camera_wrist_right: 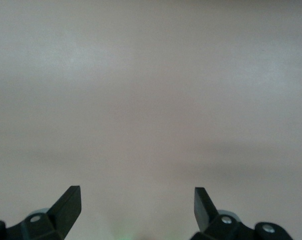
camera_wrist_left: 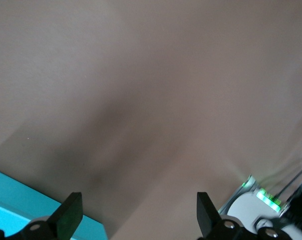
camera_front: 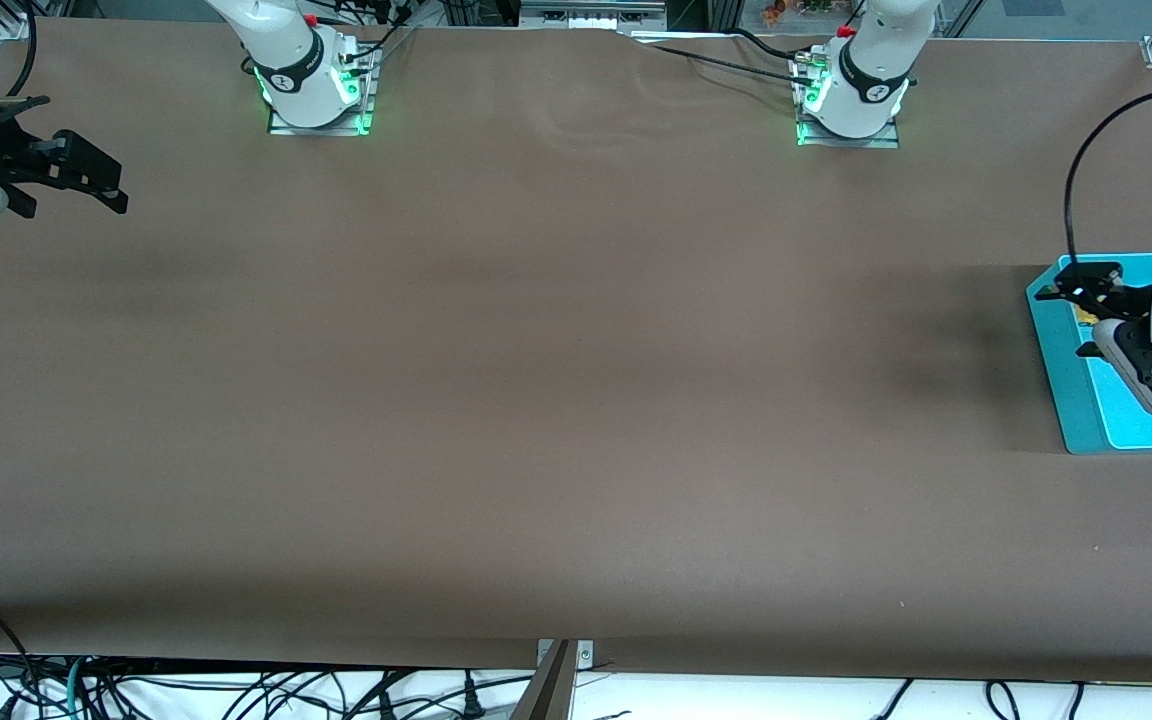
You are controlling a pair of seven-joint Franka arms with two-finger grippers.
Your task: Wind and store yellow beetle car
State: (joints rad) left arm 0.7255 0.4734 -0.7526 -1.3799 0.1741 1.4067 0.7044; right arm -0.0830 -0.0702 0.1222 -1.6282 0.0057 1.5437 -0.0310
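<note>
Broadly: table (camera_front: 556,400) wide, brown, matte, wrinkled near arm bases. Teal tray (camera_front: 1116,420) at left arm's end of table, partly out of view. Left claw (camera_front: 1086,300) over tray, fingers spread, holding nothing. Right claw (camera_front: 86,180) far from tray, over right arm's end of table, released, waiting. Yellow beetle car (camera_front: 1086,318): only yellow sliver visible in tray under left claw, mostly hidden. Judgement: car light, hard, smooth, likely slippery; pinch across body sides, leave wheels free for winding.

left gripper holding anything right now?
No. In the left wrist view the left gripper has its fingers spread wide, with only bare brown table between them.
</note>
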